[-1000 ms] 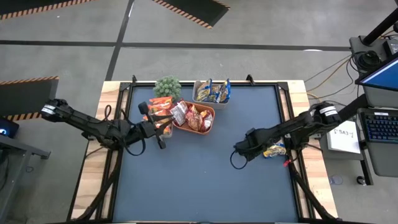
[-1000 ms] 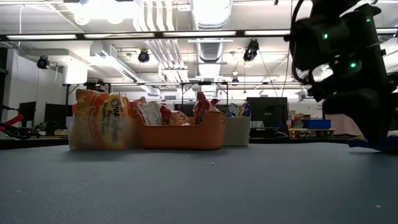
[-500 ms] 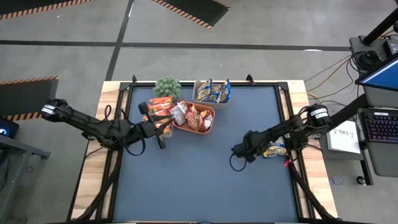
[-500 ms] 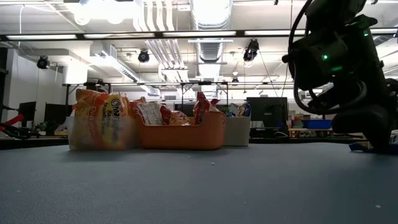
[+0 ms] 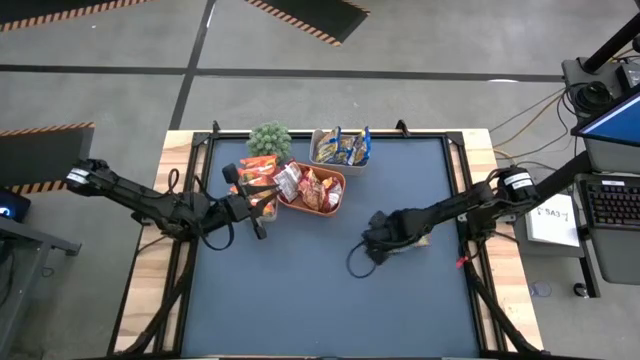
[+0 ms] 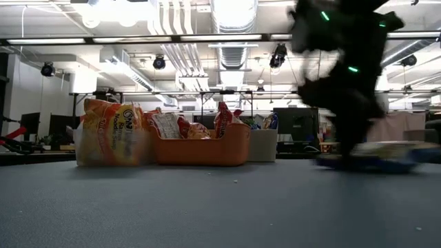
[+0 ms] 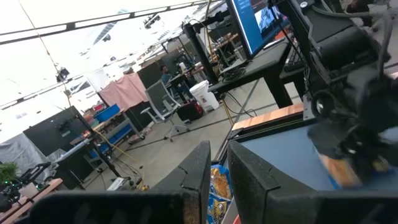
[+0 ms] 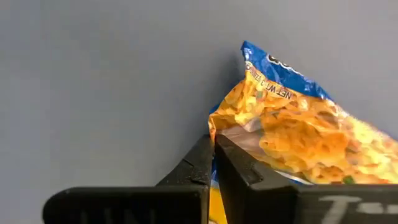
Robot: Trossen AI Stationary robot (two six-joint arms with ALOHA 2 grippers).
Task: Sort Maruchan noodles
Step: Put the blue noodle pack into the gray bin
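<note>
Blue-and-yellow glossy plastic ramen packet [image 8: 298,134]: lies flat on the dark blue table mat [image 5: 300,290], right of the mat's centre and well in from its right edge; mostly hidden under the arm from above, blurred in the low view [image 6: 375,157]. In the right wrist view its long axis runs away from the fingers at a slant, the blue end seam pointing off from the gripper. Right gripper [image 8: 213,163]: low over the mat, its two dark fingers [image 8: 239,168] pressed together on the near edge of that packet. Left gripper [image 7: 217,171]: at the back left of the mat, beside the tubs; fingers close together with a narrow gap, nothing seen between them. Orange rectangular plastic tray [image 5: 322,205]: back of the mat, left of centre, holding red and orange packets. Clear plastic tub of orange packets [image 6: 110,141]: touching the tray's left side. Light grey plastic tub [image 5: 340,148]: at the mat's back edge, holding blue-and-yellow packets stood on edge. Small green potted plant [image 5: 269,140]: at the back edge, left of that tub.
</note>
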